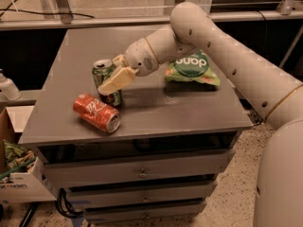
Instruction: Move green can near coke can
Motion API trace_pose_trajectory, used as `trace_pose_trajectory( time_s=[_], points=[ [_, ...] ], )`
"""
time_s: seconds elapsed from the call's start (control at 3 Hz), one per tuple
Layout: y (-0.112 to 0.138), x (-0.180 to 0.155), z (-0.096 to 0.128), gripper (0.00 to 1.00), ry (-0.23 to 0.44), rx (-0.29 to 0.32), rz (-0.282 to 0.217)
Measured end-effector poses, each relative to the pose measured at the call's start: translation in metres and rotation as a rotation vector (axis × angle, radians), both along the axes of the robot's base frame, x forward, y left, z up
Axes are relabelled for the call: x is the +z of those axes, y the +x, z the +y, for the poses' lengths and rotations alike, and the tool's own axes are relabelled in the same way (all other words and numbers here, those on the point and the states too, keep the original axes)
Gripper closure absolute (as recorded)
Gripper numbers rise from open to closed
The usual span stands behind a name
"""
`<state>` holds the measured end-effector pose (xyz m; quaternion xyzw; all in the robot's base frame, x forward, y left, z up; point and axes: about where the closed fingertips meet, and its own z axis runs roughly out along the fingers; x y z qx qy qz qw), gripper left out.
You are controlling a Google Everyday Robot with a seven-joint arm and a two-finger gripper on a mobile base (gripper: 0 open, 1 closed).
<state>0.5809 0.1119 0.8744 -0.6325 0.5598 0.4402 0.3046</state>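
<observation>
The green can [101, 74], mottled green and white with a silver top, stands upright at the left middle of the grey cabinet top [180, 110]. My gripper [110, 82] is shut on it: one cream finger [118, 79] lies across its front and the other is hidden behind it. The coke can [96, 112], red with white script, lies on its side just in front of and left of the green can, near the front left edge. A small gap separates the two cans.
A flat green chip bag [191, 69] lies right of the gripper, under my arm. Drawers [142, 173] are below the top. A cardboard box [16, 174] sits on the floor at left, and a white bottle [7, 86] stands beside the cabinet.
</observation>
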Motion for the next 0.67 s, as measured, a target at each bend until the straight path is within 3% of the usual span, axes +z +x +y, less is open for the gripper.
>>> trace_pose_trajectory(
  time_s=[0.33,0.67],
  points=[
    [0.0022,-0.0034,-0.0032,0.85,-0.009,0.015,0.012],
    [0.0045,-0.0059,-0.0061,0.61,-0.016,0.029,0.028]
  ],
)
